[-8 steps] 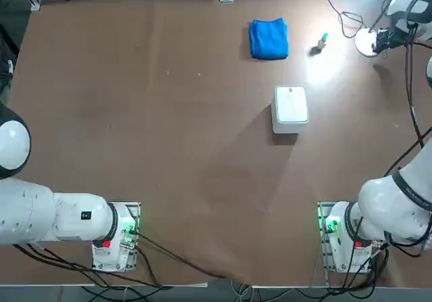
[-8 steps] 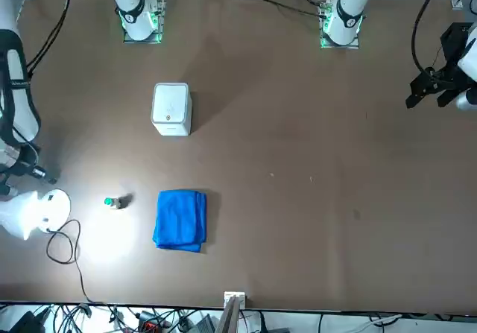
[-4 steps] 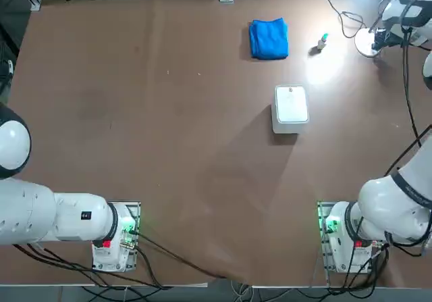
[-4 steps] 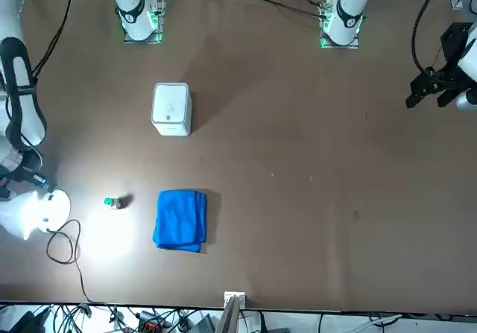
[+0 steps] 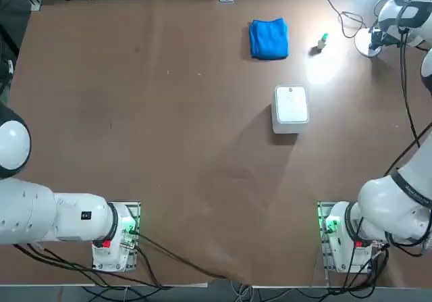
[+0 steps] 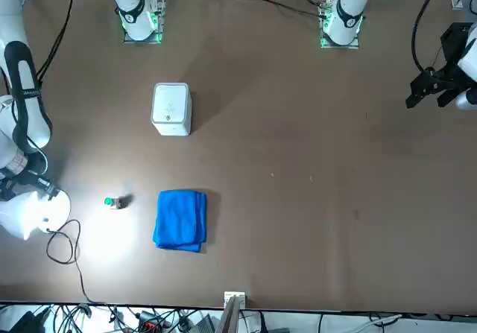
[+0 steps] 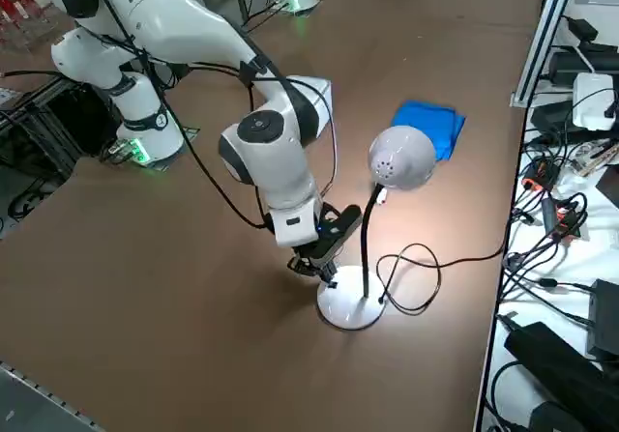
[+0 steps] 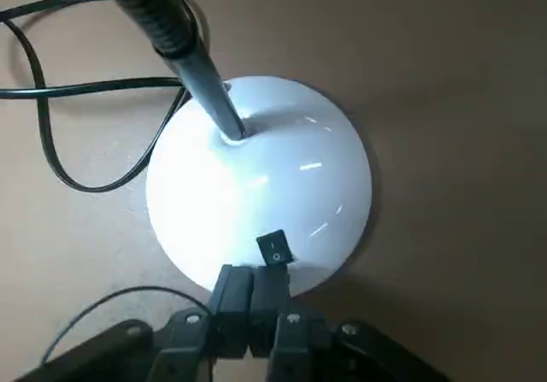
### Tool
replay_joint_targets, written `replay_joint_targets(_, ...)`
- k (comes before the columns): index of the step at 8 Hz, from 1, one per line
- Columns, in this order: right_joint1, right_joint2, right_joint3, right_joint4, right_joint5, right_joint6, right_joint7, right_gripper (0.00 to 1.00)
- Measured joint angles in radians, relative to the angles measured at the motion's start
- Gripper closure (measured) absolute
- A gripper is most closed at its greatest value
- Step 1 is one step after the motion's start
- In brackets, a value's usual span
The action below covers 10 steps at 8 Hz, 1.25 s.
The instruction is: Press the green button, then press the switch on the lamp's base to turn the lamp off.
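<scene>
**Closed claw at the lamp base**

The right claw point(image 8: 252, 292), fingers pressed together and holding nothing, sits over the rim of the base point(image 8: 256, 185), just short of the switch point(image 8: 273, 249). The lamp point(image 7: 398, 158) still shines. At the top view's upper right, the button point(image 5: 322, 41) stands on the worktop point(image 5: 169, 146), between cloth point(image 5: 268, 38) and base.

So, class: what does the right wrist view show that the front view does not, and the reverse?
Only the right wrist view shows the switch, a small black rocker on the lamp's base, with the shut right gripper just short of it. Only the front view shows the green button, blue cloth and white box. Both show the base, the black cord and the brown table.
</scene>
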Motion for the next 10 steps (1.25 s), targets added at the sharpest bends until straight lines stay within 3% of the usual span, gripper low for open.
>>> replay_joint_targets(10, 0.0, 0.01, 0.0, 0.0, 0.0, 0.017, 0.0, 0.98)
